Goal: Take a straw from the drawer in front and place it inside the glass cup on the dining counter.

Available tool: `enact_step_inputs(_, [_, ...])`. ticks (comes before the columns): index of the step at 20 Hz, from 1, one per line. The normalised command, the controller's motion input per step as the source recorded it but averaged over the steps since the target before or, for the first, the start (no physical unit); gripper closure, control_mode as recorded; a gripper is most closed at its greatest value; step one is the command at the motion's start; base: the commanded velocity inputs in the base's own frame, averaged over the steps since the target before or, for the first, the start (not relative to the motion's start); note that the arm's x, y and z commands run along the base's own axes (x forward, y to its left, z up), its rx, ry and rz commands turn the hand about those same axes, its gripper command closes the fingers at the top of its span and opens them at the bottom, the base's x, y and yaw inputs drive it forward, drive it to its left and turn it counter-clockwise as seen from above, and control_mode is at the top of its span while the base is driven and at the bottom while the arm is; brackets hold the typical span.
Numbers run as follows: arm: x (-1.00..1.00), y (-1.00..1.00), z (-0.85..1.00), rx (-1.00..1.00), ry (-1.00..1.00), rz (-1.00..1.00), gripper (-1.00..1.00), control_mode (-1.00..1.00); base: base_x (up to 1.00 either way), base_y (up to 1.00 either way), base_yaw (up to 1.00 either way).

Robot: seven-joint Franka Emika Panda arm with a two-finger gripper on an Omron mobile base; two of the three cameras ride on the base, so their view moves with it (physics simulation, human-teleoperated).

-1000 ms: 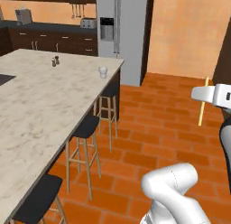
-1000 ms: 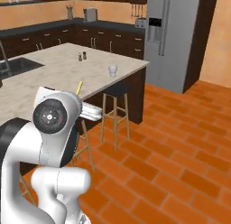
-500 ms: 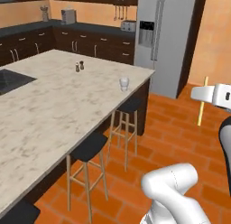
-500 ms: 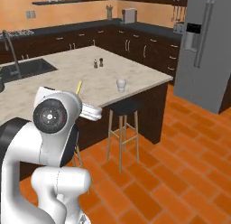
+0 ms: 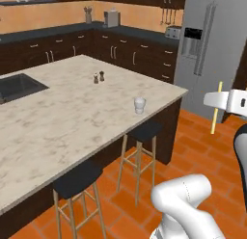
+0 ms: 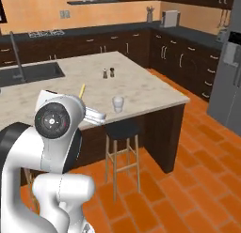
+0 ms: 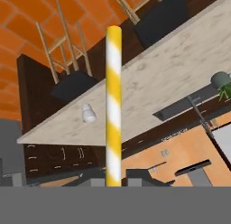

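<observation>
Now pincer (image 5: 223,100) pinches straw (image 5: 215,108) upright, held high so it can drop into cup (image 5: 139,105) on table (image 5: 58,122), well apart.

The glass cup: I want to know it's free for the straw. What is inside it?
Nothing shows inside the glass cup; it stands upright on the dining counter. It is small and translucent, so its bottom cannot be checked. The straw is in the gripper, off the counter.
</observation>
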Motion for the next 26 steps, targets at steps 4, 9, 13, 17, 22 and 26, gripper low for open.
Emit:
enact_step_inputs(4, [0.0, 0.0, 0.0, 0.0, 0.0, 0.0, 1.0, 1.0, 0.87, -0.72, 0.42])
enact_step_inputs(9, [0.0, 0.0, 0.0, 0.0, 0.0, 0.0, 1.0, 1.0, 0.84, -0.68, 0.44])
enact_step_inputs(13, [0.0, 0.0, 0.0, 0.0, 0.0, 0.0, 1.0, 1.0, 0.78, -0.64, 0.47])
enact_step_inputs(17, [0.0, 0.0, 0.0, 0.0, 0.0, 0.0, 1.0, 1.0, 0.73, -0.46, 0.5])
enact_step_inputs(22, [0.0, 0.0, 0.0, 0.0, 0.0, 0.0, 1.0, 1.0, 0.6, -0.3, 0.45])
enact_step_inputs(26, [0.0, 0.0, 0.0, 0.0, 0.0, 0.0, 1.0, 1.0, 0.43, -0.14, 0.22])
